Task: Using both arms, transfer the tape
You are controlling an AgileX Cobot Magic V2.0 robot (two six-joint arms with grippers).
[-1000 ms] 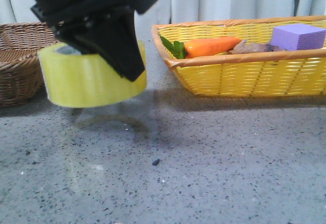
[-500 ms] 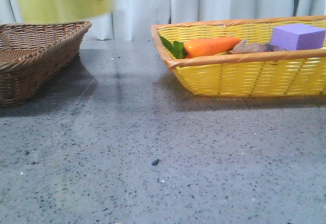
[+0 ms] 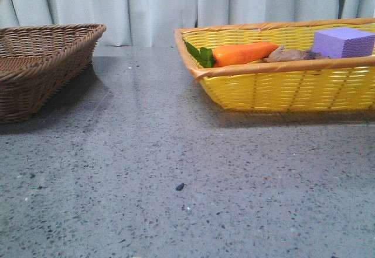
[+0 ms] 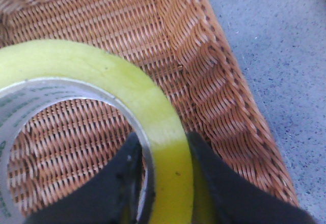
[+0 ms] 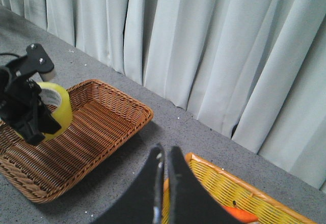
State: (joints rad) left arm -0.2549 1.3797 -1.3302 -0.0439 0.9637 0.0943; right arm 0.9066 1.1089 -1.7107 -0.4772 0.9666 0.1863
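The tape (image 4: 153,107), a yellow-green roll with a white core, hangs in my left gripper (image 4: 164,138). The gripper is shut on the roll's wall, one finger inside the core and one outside. Directly under the roll is the floor of the brown wicker basket (image 4: 219,91). In the right wrist view the tape (image 5: 58,107) and the left gripper (image 5: 30,119) hover over that basket (image 5: 102,127). My right gripper (image 5: 164,150) is shut with nothing in it, high above the near rim of the yellow basket (image 5: 224,188). Neither gripper nor the tape shows in the front view.
The brown basket (image 3: 47,53) stands at the left of the grey speckled table. The yellow basket (image 3: 281,88) at the right holds a carrot (image 3: 243,53), a purple foam block (image 3: 343,41) and a brownish item. Curtains hang behind.
The left gripper with the tape rose from low over the table and went up and left, out of the front view. It now hangs over the brown basket.
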